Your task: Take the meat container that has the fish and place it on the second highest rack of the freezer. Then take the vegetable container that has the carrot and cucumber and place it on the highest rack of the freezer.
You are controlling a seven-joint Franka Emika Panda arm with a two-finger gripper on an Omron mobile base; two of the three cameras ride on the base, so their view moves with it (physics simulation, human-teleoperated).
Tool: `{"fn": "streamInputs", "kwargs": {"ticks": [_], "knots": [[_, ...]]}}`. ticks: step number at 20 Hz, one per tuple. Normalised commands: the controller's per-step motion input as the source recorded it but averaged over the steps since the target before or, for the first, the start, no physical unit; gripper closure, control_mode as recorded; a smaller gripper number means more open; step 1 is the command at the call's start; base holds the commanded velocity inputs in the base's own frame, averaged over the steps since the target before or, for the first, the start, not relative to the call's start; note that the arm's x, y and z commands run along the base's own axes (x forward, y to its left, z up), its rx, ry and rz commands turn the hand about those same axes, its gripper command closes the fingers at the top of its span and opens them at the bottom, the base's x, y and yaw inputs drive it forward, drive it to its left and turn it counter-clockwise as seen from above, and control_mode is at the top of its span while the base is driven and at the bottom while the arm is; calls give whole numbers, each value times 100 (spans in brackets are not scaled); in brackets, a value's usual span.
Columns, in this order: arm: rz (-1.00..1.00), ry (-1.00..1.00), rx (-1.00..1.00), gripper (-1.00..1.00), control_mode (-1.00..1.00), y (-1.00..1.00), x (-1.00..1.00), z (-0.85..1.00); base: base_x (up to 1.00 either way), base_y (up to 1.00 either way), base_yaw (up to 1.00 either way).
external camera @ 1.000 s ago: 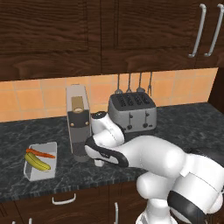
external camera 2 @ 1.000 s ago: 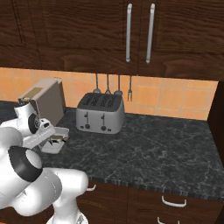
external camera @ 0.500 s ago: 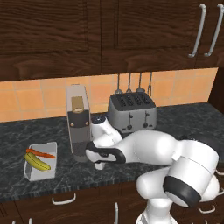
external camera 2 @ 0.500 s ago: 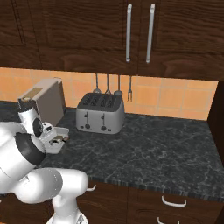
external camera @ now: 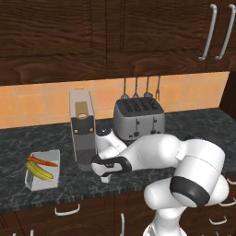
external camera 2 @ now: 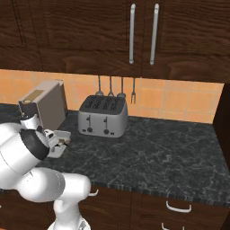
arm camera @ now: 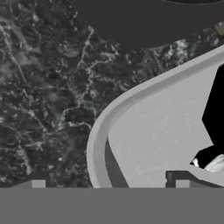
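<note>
Hand view: the tool stands spread wide, straddling the rounded corner rim of a pale grey meat container on the dark marbled bench (a dark, silvery shape, probably the fish, lies inside). In the left base view, a vegetable container with carrot and cucumber sits well left.

Dark wooden upper cabinets with long silver handles hang above an orange tiled backsplash. The black marbled tabletop tops dark drawers with small curved pulls.
</note>
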Motion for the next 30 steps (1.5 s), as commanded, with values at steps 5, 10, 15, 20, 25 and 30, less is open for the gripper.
{"fn": "streamInputs", "kwargs": {"ticks": [5,10,15,20,25,30], "knots": [[3,0,0,100,-100,0,4,-10,0,0,0],[3,0,0,100,-100,0,8,-2,0,0,0],[0,0,0,100,-100,0,5,1,0,0,0],[0,-15,0,100,-100,-1,-21,57,0,0,0],[0,-21,0,100,-100,-20,-40,67,0,0,0],[0,0,1,100,-100,-59,-33,74,0,0,0]]}}
